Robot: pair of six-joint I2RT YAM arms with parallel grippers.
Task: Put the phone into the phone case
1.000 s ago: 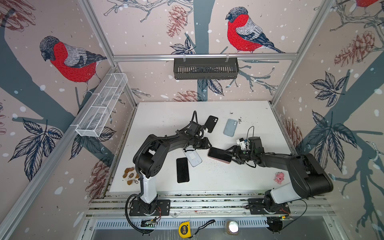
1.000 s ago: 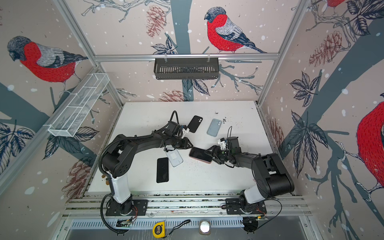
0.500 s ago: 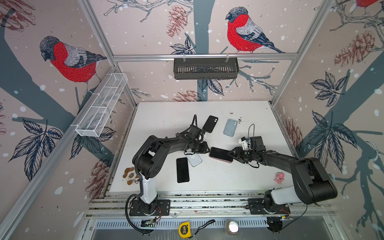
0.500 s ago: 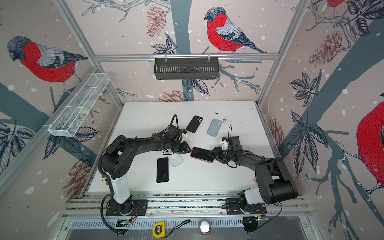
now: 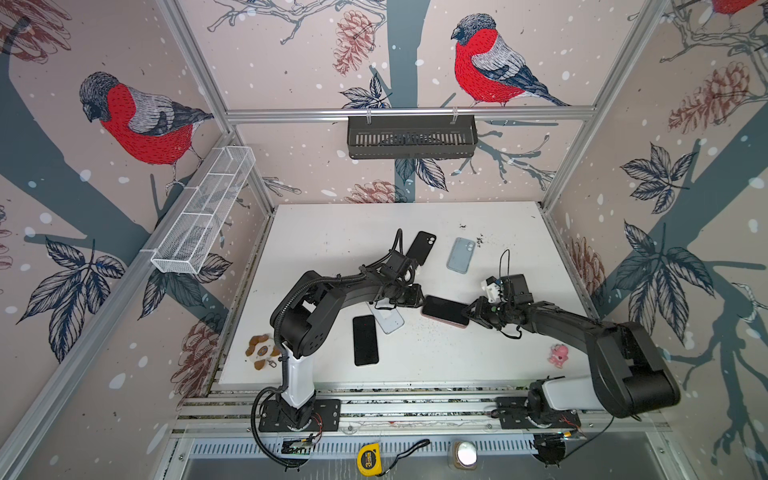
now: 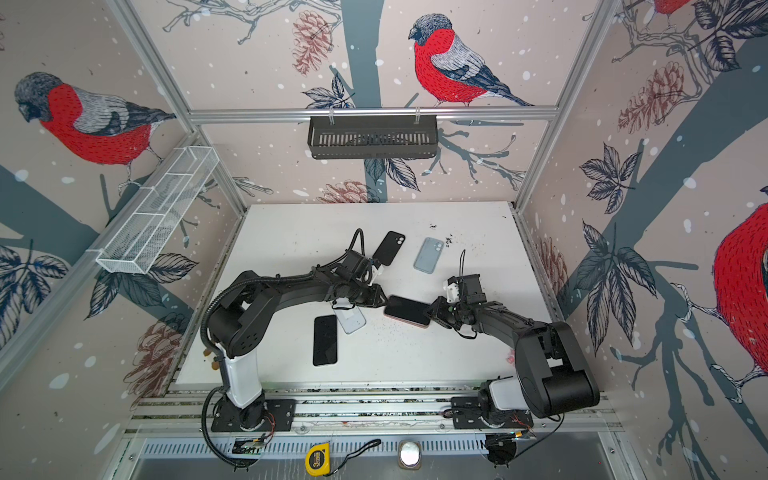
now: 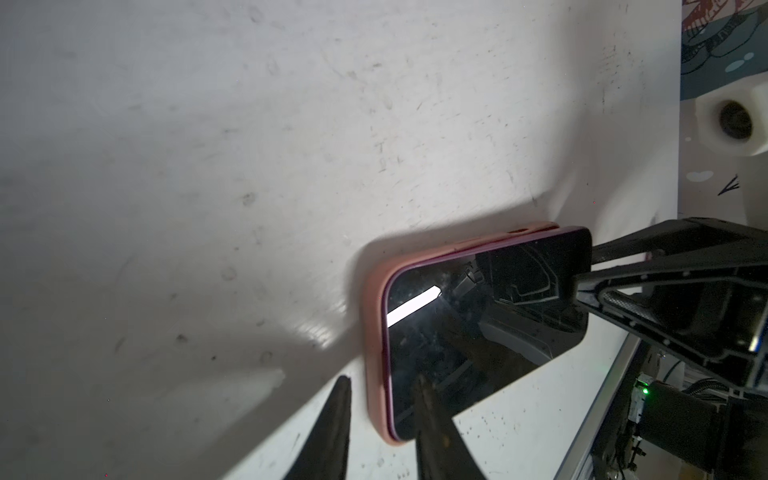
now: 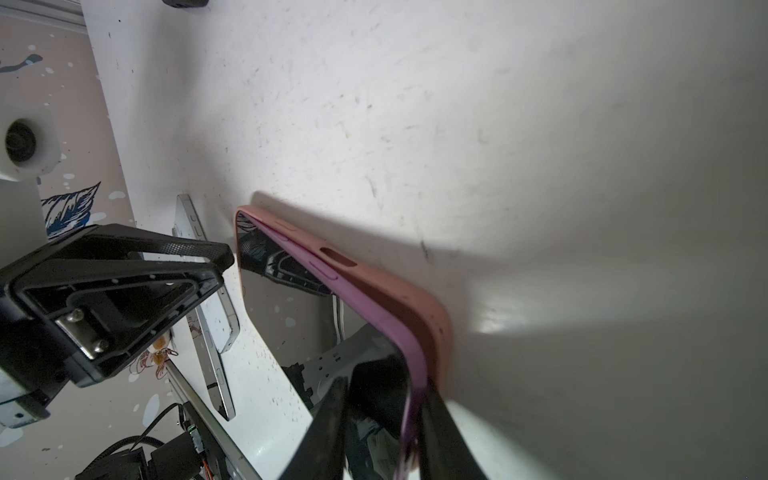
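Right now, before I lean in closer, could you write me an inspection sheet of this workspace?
Surface: white table, scuffed, dark crumbs near the back.
Job's things: purple phone lies in the pink case, the end by the right gripper standing proud of the rim.
Clutter: black phone, white phone, black case, blue case, pink toy, brown charm.
Grippers: left gripper and right gripper, jaws astride opposite ends of the cased phone; grip unclear.
Cables: thick cable loops over the left wrist, thin cable over the right; both arch above the table.
Surroundings: wire basket, black basket, tape measure on the front ledge, bird wallpaper.
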